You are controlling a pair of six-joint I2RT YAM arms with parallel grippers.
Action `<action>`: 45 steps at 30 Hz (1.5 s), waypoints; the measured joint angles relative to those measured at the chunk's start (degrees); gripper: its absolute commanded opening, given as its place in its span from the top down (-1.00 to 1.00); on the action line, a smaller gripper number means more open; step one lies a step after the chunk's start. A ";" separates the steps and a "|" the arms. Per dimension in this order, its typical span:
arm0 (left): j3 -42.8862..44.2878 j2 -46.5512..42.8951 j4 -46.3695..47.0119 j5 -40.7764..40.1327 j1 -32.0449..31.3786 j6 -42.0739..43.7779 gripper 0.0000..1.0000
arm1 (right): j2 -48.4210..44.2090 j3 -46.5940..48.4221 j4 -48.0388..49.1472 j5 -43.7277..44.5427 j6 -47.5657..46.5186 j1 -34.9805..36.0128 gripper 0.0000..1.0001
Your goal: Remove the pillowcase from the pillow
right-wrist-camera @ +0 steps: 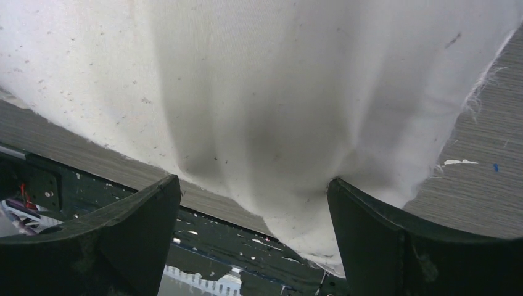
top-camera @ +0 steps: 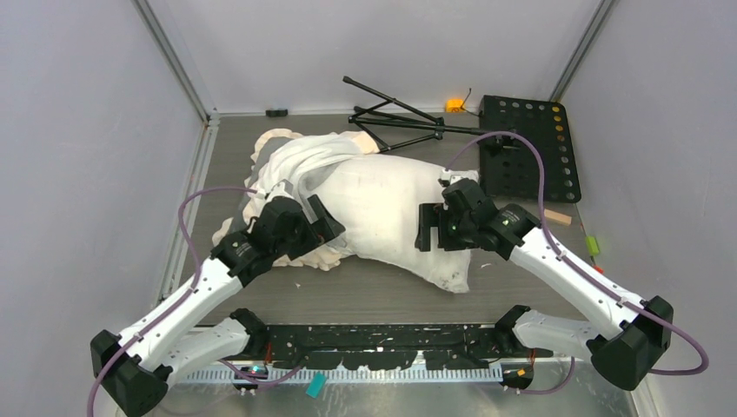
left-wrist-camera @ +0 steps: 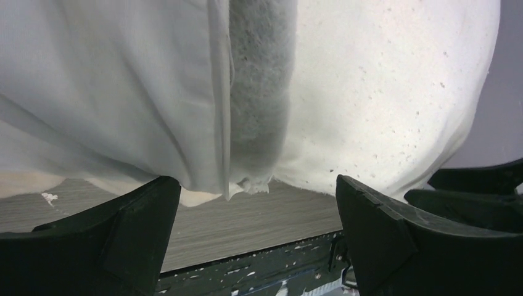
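**A:** How far along is it?

**B:** The grey-plush, cream-frilled fabric pillowcase (top-camera: 295,161) is covering only the left end of the plump off-white speckled pillow (top-camera: 382,204), which is lying mid-table. The rest is showing bare.

**A:** And the pincers?

**B:** Both are gaping and holding nothing. The left gripper (left-wrist-camera: 259,191) is hovering at the cover's hem, and the right gripper (right-wrist-camera: 253,191) is straddling the pillow's near corner.

**A:** And the surroundings?

**B:** A grey wood-grain table (top-camera: 365,291) is sitting between pale walls (top-camera: 87,130).

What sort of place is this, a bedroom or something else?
Likely a robotics lab cell: left arm and right arm bolted to a walled-in table, black perforated board and folded tripod beyond the pillow.
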 measured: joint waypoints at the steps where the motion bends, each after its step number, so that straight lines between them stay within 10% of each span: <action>1: 0.00 0.74 0.52 -0.42 -0.04 -0.35 -0.92 | 0.00 -0.28 0.13 -0.11 0.26 0.26 -0.86; 14: -2.27 3.56 1.97 -6.78 -0.07 -4.17 -0.23 | 2.67 -2.03 3.54 0.15 1.66 1.46 -0.71; 23: -4.39 4.04 1.95 -10.19 -0.09 -1.38 0.98 | 2.99 -2.64 6.34 0.98 2.95 1.49 0.98; 30: -4.44 3.93 0.00 -12.55 1.03 3.48 1.00 | -0.13 -2.62 6.82 6.32 4.15 1.99 0.99; 45: 5.14 -0.39 -8.17 -1.31 24.37 22.01 1.00 | -7.17 5.40 1.88 11.89 2.14 -10.95 1.00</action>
